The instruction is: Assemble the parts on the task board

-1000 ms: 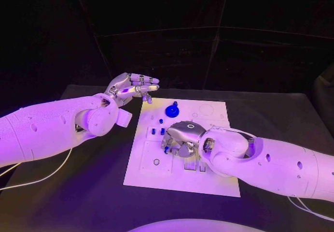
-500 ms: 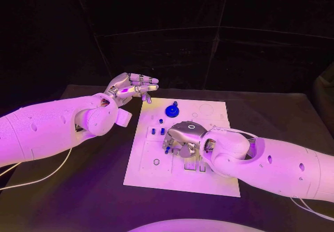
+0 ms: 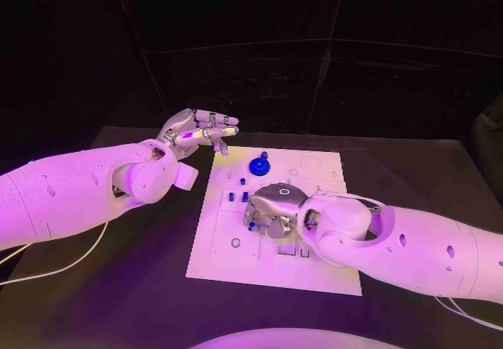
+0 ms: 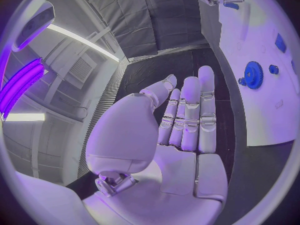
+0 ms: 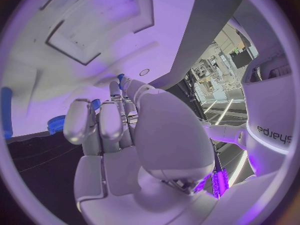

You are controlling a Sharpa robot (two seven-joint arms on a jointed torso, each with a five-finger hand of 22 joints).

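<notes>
Two robot hands are before you, and little separates this moment from the one a second ago. Your right robot hand (image 3: 275, 209) lies low over the middle of the flat white rectangular task board (image 3: 320, 269) on the black bench (image 3: 126, 291), fingers curled down among the small blue parts (image 3: 237, 196) standing there; against the earlier picture it has crept slightly toward the board's left side, with the forearm following. From the right wrist view you see those fingers (image 5: 100, 125) bunched against the white plate, with a blue tip (image 5: 120, 78) showing at their ends, but you cannot tell whether they grip a part or only press on it. Your left robot hand (image 3: 197, 131) hovers off the board's far left corner, raised above the bench, holding nothing, fingers stretched out side by side with a gap to the thumb, just as it was before. The round blue toothed gear (image 3: 259, 167) sits at the far end of the board, unmoved, and shows again in the left wrist view (image 4: 253, 75) beside a small blue peg (image 4: 274, 69).
</notes>
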